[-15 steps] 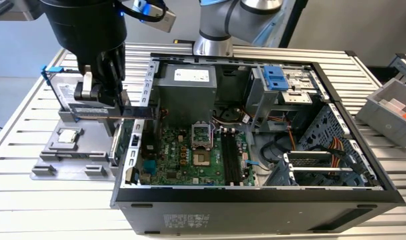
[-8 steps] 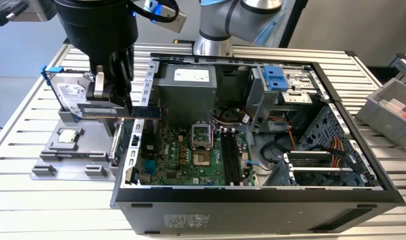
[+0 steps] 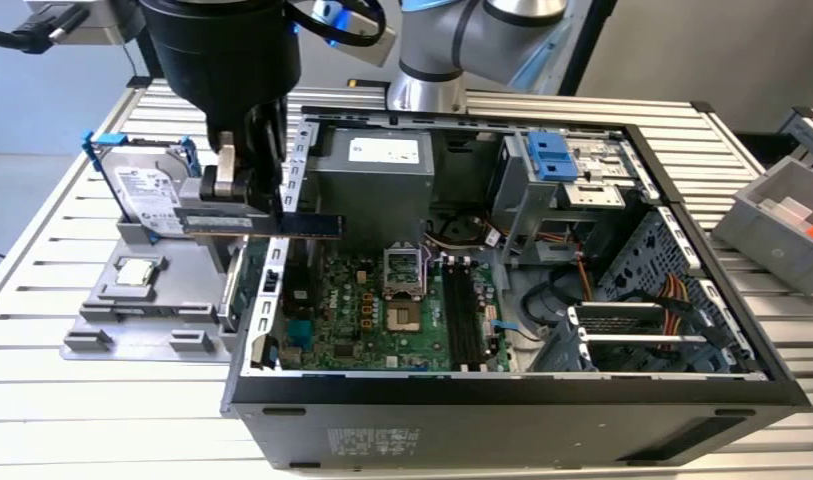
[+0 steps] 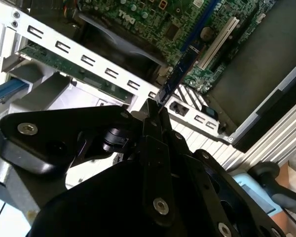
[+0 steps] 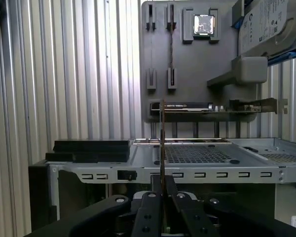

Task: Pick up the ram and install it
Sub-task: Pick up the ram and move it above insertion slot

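Open computer case (image 3: 513, 410) lying on its side, motherboard (image 3: 366, 320) exposed | gripper (image 3: 250, 205) clamped on the ram (image 3: 313, 224), holding it on edge in the air above the case's wall at the exterior view's left | pickup done; ram not yet seated, well apart from the black slots (image 3: 462, 320)

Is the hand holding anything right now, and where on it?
Yes, the hand pinches the ram by its flat faces near mid-length, both ends sticking out.
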